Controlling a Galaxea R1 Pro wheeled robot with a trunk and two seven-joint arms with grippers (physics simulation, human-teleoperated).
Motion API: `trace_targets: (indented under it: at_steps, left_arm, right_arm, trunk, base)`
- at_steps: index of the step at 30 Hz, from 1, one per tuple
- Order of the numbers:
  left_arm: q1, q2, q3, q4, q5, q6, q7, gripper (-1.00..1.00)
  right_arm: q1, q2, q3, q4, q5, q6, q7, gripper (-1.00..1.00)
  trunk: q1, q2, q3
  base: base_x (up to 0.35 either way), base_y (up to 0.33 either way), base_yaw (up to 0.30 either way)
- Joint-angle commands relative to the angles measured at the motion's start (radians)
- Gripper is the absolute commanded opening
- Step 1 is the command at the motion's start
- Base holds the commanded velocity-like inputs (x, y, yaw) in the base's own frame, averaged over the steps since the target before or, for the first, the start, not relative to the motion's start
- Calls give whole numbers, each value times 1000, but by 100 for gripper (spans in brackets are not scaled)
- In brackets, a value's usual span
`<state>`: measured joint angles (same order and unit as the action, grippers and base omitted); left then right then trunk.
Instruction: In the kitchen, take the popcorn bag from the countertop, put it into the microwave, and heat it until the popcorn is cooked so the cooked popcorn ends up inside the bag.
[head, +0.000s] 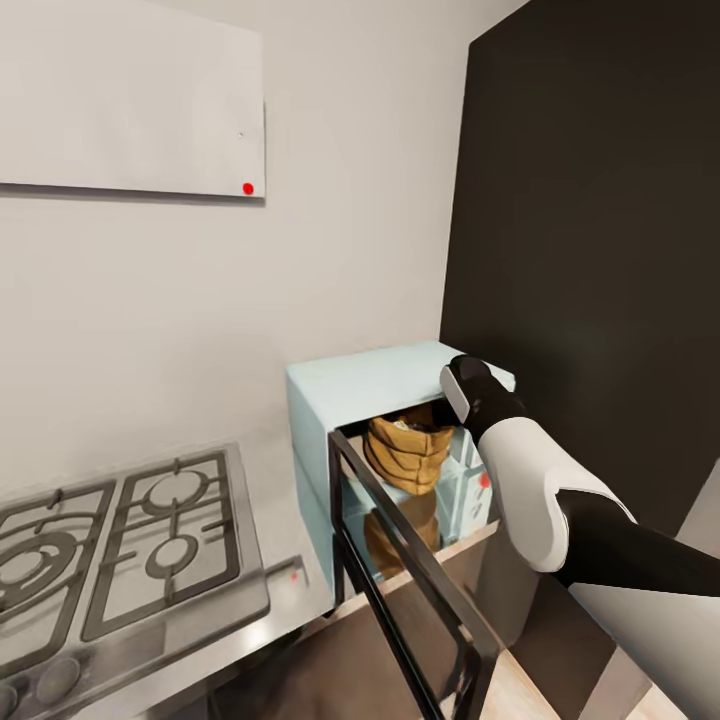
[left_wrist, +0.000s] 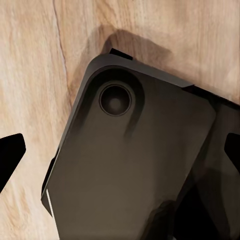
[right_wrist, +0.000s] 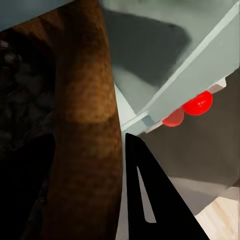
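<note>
Brown popcorn bag (head: 408, 452) sitting inside the mint-blue microwave (head: 375, 385), rolled rim up, wrinkly sides showing through the open front. No label or writing readable on the bag from here. Microwave door (head: 410, 575) swung wide open toward the camera, black frame with see-through dark glass. Small red dot (head: 484, 480) on the microwave's front by the bag, seen close up as two shiny red balls (right_wrist: 192, 107) in the right wrist view. Right arm (head: 545, 490), white and black, reaching into the microwave's mouth, its tip hidden behind the bag's rim and the box. Right gripper (right_wrist: 107, 180) right up at the bag (right_wrist: 87, 125), one black finger (right_wrist: 150, 200) beside the brown rim, the other jaw only a dark shape on the far side of the bag; jaws on both sides of the rim, cannot tell if squeezed tight or just loose. Microwave standing on the shiny grey counter (head: 285, 590), pushed back near the pale wall (head: 350, 200). Grey gas hob (head: 110, 545) with grey grates just beside it on the counter. Another tiny red dot (head: 294, 576) on the counter's edge. White wall cabinet (head: 130, 95) above, with a red dot (head: 248, 188) at its lower corner. Tall dark panel (head: 600, 220) next to the microwave. Left gripper's black finger tips (left_wrist: 11, 155) at the edges of the left wrist view, far apart, holding nothing, over the robot's dark base (left_wrist: 135, 165) and the wooden floor (left_wrist: 30, 65).
</note>
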<state>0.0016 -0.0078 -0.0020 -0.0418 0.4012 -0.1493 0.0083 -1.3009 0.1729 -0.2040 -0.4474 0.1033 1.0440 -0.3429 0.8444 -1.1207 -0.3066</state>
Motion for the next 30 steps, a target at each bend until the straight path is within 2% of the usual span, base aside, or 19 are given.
trace_targets:
  at_steps: [1,10,11,15,16,25,26,30]
  left_arm:
    - [0,0,-1,-1,4,-2,1,100]
    - [0,0,0,-1,5,-1,1,100]
    - [0,-1,-2,-1,1,-3,1,100]
    - [0,-1,-1,-2,3,-3,1,100]
    - [0,-1,-1,-1,4,-3,1,100]
    - [0,-1,-1,-2,4,-3,1,100]
    - [0,-1,-1,-2,4,-3,1,100]
    - [0,-1,-1,-1,4,-3,1,100]
  right_arm:
    - [0,2,-9,36,12,3,4,-100]
    - [0,2,-9,36,12,3,4,-100]
    - [5,-1,-2,-8,6,3,0,-100]
    - [15,2,0,-17,-4,3,-2,-100]
    - [16,2,-1,-18,6,3,-1,-100]
    - [16,2,-2,-20,8,3,1,-100]
    - [16,2,-3,-19,9,3,1,100]
    - [16,2,-3,3,29,3,1,100]
  trunk:
    - [0,0,-1]
    - [0,0,-1]
    - [0,0,-1]
    - [0,0,-1]
    - [0,0,-1]
    - [0,0,-1]
    - [0,0,-1]
    - [0,0,-1]
  base:
    - [39,32,0]
    - [6,5,0]
    - [0,0,0]
    - [0,0,0]
    - [0,0,0]
    - [0,0,0]
    - [0,0,0]
    - [0,0,0]
